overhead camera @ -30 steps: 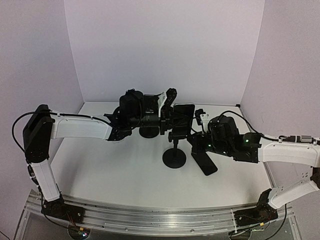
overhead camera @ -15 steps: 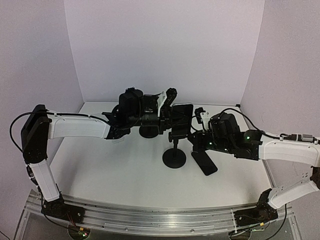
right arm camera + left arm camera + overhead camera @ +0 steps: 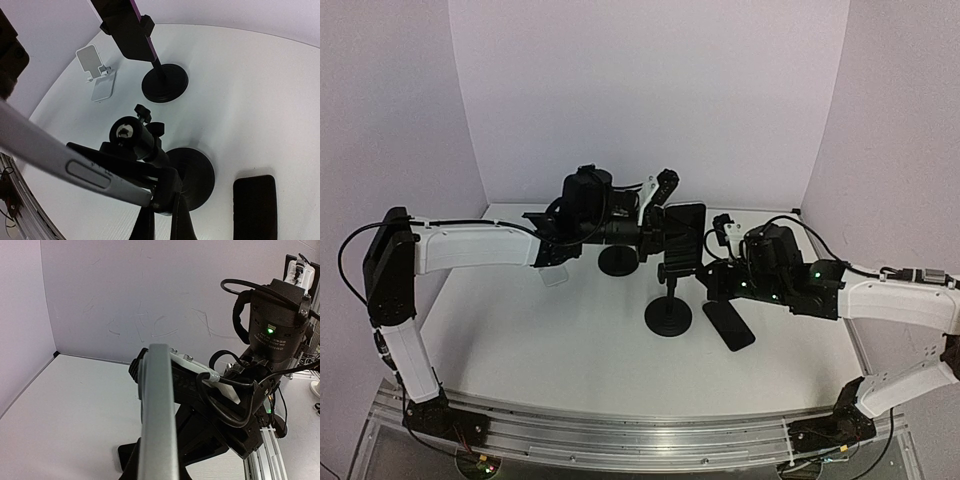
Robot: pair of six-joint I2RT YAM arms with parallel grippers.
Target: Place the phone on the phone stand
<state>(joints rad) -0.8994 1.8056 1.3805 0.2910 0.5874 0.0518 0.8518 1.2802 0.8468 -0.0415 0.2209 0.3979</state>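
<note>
Phone (image 3: 686,238): upright, off the table (image 3: 520,340), screen dark. Left gripper (image 3: 663,231) is clamped tight on its left side and carries it edge-on to that wrist camera. It hangs just over the head of the phone stand (image 3: 669,312). The cradle is mostly hidden behind it, so seating can't be confirmed. Upright hold probably lets the lower edge drop straight into the cradle

Right gripper (image 3: 164,220): fingers pinched together, directly under the phone's lower end where it meets the stand's clamp. Can't tell whether it nips the phone edge, the clamp or nothing. Likely purpose is to steady the stand's head against swivel while the other arm sets the phone in

Just past the right fingertips: the stand's round base (image 3: 197,175), flat on the table

Close beside the right gripper: second phone (image 3: 255,207), lying flat, untouched

Well ahead of it: second black stand (image 3: 165,82); white folding stand (image 3: 97,77) off to that one's side

Judgement: insertion step, late in the task. Left grip should open only once the phone bears on the cradle lip. The stand looks top-heavy, so a sideways nudge could tip it
</note>
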